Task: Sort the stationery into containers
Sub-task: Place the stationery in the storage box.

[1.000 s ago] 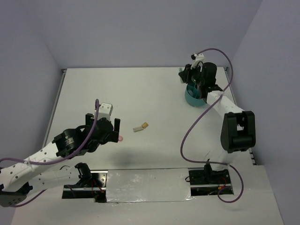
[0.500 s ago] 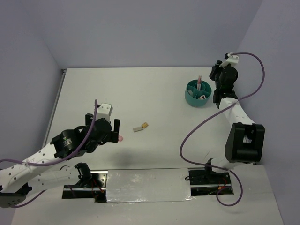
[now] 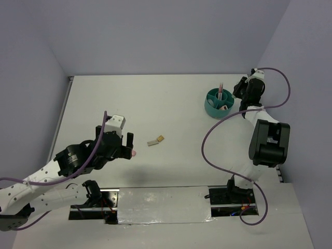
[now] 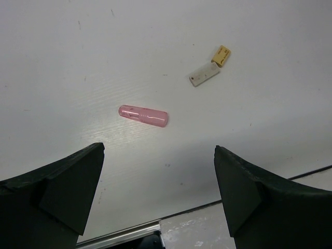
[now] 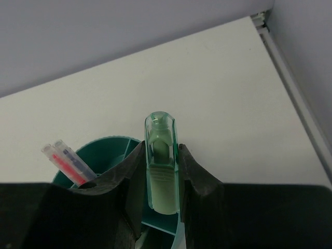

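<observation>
My right gripper (image 5: 162, 171) is shut on a mint-green capsule (image 5: 161, 166), held above the rim of the teal organiser cup (image 5: 106, 148). In the top view this gripper (image 3: 243, 93) sits just right of the cup (image 3: 210, 108), which holds a thin pink pen (image 3: 220, 91) and some white pieces. My left gripper (image 4: 158, 197) is open and empty, above the table near a pink capsule (image 4: 143, 115). The pink capsule (image 3: 134, 153) lies by the gripper's fingers (image 3: 128, 139) in the top view. A grey-tan block (image 4: 209, 66) lies farther off, also in the top view (image 3: 155, 140).
The table's back right corner rail (image 5: 290, 72) runs close to the right gripper. A metal strip (image 3: 163, 205) lies along the near edge between the arm bases. The right arm's purple cable (image 3: 218, 129) loops over the table right of centre.
The right arm swung from over the cup out to its right, then came back a little toward the cup's right side. The left arm has barely moved.
</observation>
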{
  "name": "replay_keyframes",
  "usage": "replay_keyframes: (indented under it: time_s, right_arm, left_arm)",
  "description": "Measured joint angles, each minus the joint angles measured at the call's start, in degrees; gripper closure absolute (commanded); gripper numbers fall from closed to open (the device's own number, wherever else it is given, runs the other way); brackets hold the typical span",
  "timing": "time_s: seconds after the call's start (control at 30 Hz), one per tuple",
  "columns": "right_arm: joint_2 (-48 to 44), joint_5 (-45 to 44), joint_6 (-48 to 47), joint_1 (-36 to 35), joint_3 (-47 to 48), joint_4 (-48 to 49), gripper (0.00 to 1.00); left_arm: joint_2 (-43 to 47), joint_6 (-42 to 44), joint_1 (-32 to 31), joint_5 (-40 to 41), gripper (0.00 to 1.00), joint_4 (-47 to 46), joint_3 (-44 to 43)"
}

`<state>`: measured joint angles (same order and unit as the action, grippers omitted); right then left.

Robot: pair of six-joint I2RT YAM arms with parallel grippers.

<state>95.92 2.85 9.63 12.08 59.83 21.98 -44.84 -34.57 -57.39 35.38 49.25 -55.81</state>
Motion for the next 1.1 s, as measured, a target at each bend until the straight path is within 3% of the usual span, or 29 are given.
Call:
replay_keyframes:
  time_s: [0.43, 0.6, 0.83, 0.93, 1.1]
  right_arm:
    - [3.89, 6.29, 1.95, 0.57, 2.29, -2.34, 0.96]
    - [4.52, 7.13, 2.32, 0.59, 2.62, -2.43, 0.84]
    - [4.63, 7.10, 2.56, 0.59, 2.62, -2.32, 0.79]
    - [4.63, 7.10, 2.78, 0.59, 2.47, -2.12, 0.69]
    - [4.63, 7.17, 3.17, 0.61, 1.97, -1.62, 0.66]
  left_arm:
    - [0.09, 0.13, 0.00, -1.01, 0.01, -0.04, 0.00]
    - [0.13, 0.13, 0.00, -1.20, 0.01, -0.07, 0.00]
    - [1.01, 0.15, 0.00, -1.22, 0.01, -0.24, 0.28]
    - [1.18, 0.15, 0.00, -1.22, 0.01, -0.42, 0.35]
    - [1.20, 0.17, 0.00, -1.25, 0.01, -0.48, 0.35]
